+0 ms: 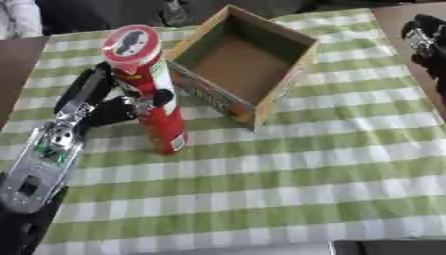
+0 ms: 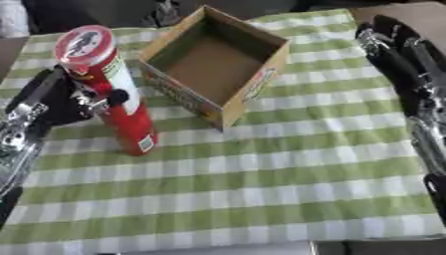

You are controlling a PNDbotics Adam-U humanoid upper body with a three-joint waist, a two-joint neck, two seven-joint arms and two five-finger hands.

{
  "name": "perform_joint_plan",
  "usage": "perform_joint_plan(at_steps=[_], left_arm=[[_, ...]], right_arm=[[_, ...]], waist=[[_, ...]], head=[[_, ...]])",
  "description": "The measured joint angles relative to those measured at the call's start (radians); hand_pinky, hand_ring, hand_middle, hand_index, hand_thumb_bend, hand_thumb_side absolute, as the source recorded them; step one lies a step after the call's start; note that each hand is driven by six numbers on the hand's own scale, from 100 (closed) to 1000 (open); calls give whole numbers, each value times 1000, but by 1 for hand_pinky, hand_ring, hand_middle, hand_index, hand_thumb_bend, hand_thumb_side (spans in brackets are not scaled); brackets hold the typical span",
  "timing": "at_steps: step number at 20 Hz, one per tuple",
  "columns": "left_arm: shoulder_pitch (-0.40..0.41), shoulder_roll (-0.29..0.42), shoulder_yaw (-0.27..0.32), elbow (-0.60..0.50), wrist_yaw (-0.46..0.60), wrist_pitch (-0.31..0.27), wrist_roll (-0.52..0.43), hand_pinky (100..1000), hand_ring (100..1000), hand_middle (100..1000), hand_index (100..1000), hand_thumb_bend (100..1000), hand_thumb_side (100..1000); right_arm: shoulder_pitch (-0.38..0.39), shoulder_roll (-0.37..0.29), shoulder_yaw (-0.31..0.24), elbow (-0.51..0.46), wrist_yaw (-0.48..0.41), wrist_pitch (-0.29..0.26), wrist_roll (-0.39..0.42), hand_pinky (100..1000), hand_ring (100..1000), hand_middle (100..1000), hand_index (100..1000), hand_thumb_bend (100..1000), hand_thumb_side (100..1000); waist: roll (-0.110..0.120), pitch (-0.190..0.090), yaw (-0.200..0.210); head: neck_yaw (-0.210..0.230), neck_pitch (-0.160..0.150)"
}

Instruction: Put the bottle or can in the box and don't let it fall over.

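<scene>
A tall red can (image 1: 155, 89) with a red-and-white lid stands upright on the green checked cloth, just left of an open cardboard box (image 1: 247, 60). My left hand (image 1: 104, 102) comes in from the lower left and is curled around the can's middle, thumb on its front. The box is empty inside, and one of its corners points toward me. My right hand (image 2: 396, 50) hangs at the far right edge above the cloth, fingers straight, holding nothing.
The green and white checked cloth (image 1: 278, 174) covers the table. A brown table edge (image 1: 17, 64) shows at the far left. A dark object (image 1: 388, 246) lies at the bottom right edge.
</scene>
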Motion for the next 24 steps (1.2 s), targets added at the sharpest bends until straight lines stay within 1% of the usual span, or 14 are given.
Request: perform_joint_plan(at_steps=[1, 2, 4, 6, 7, 8, 10, 13, 14, 16, 19, 24], left_arm=[[-2, -1, -1, 0, 0, 1, 1, 958, 694, 773, 797, 725, 373], [-4, -1, -1, 1, 1, 3, 3, 954, 688, 766, 781, 690, 353], [-4, -2, -1, 4, 8, 9, 12, 940, 672, 753, 712, 605, 326], [-4, -4, 0, 6, 24, 19, 34, 928, 652, 737, 629, 468, 286], [-4, -5, 0, 6, 35, 27, 48, 922, 642, 721, 592, 394, 245], [-4, -6, 0, 6, 49, 34, 63, 919, 634, 709, 574, 341, 216], [-4, -8, 0, 6, 83, 47, 93, 914, 617, 675, 531, 227, 188], [-4, -8, 0, 1, 137, 58, 121, 912, 606, 656, 486, 115, 177], [-4, -8, 0, -3, 155, 60, 128, 910, 600, 646, 466, 100, 182], [-5, -8, 0, -13, 188, 63, 141, 906, 589, 630, 432, 100, 175], [-17, -8, 2, -35, 232, 67, 163, 900, 578, 616, 390, 100, 193], [-99, -7, 15, -91, 274, 72, 199, 894, 571, 609, 367, 100, 182]], right_arm=[[0, 0, 0, 0, 0, 0, 0, 1000, 995, 969, 961, 100, 629], [0, 0, 0, 0, -2, 0, 0, 1000, 995, 970, 961, 100, 627], [0, 0, 0, 0, -3, 1, -1, 1000, 995, 970, 961, 100, 627], [0, 0, 0, 0, -3, 1, -1, 1000, 995, 970, 961, 100, 628], [0, 0, 0, 0, -3, 2, -2, 1000, 996, 970, 961, 100, 629], [0, 0, 0, 0, -3, 2, -2, 1000, 996, 970, 960, 100, 630], [0, 1, 0, 0, -3, 2, -2, 1000, 996, 970, 960, 100, 632], [0, 1, 0, 1, -3, 4, -3, 1000, 996, 970, 960, 100, 633], [0, 1, 0, 1, -3, 4, -4, 1000, 996, 970, 958, 100, 632], [0, 1, 0, 1, -3, 4, -4, 1000, 995, 970, 957, 100, 631], [0, 1, 0, 1, -3, 4, -4, 1000, 996, 970, 957, 100, 630], [-3, 1, 0, 1, -3, 4, -4, 1000, 996, 971, 957, 100, 638]], waist=[[0, 0, 0], [0, 0, 0], [0, 0, 0], [0, 0, 0], [0, 0, 0], [0, 0, 1], [0, 0, 1], [0, 0, 2], [0, 0, 2], [0, 0, 3], [0, 0, 5], [1, 0, 8]], head=[[0, 0], [0, 0], [0, 0], [0, 0], [0, 0], [-1, 0], [-1, 0], [-2, 0], [-3, 0], [-5, 0], [-10, 0], [-25, 2]])
